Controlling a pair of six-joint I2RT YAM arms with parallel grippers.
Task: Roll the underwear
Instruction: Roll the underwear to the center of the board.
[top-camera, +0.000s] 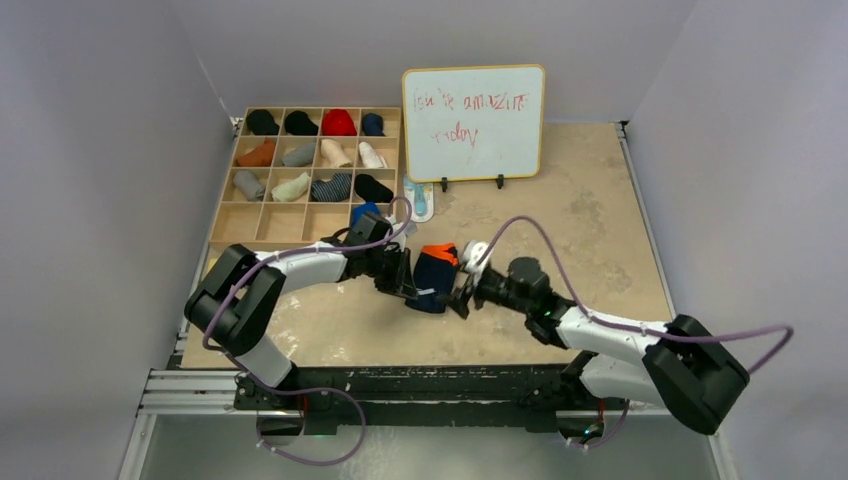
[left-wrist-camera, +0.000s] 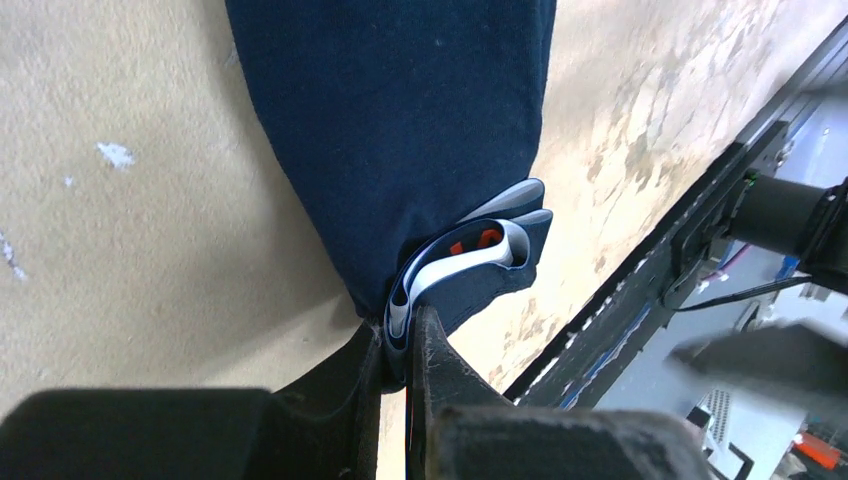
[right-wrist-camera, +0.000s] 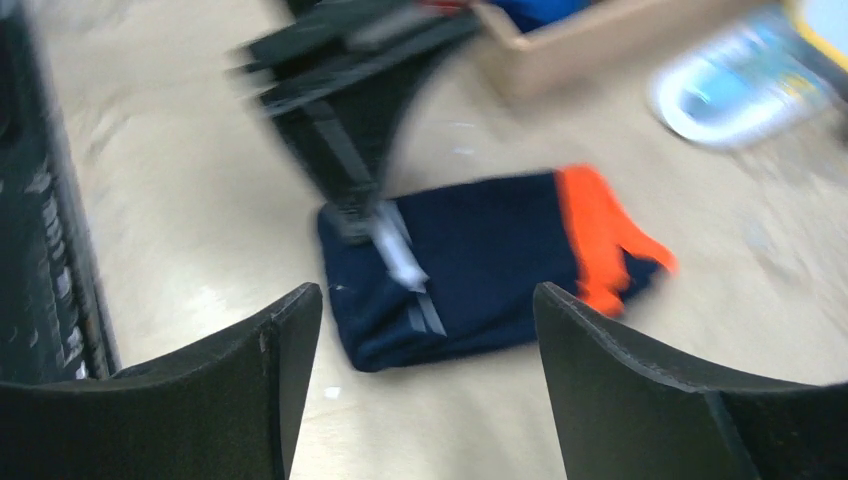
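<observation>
On table (top-camera: 600, 200), navy underwear (top-camera: 434, 276), end hidden in left claw (left-wrist-camera: 400, 330)

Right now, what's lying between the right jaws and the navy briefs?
Only bare table. The right wrist view shows nothing between the open right jaws and the navy briefs.

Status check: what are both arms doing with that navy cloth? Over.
Left jaws shut on edge of navy underwear. Right jaws open, clear of it. It lies folded on table. Nothing blocking.
</observation>
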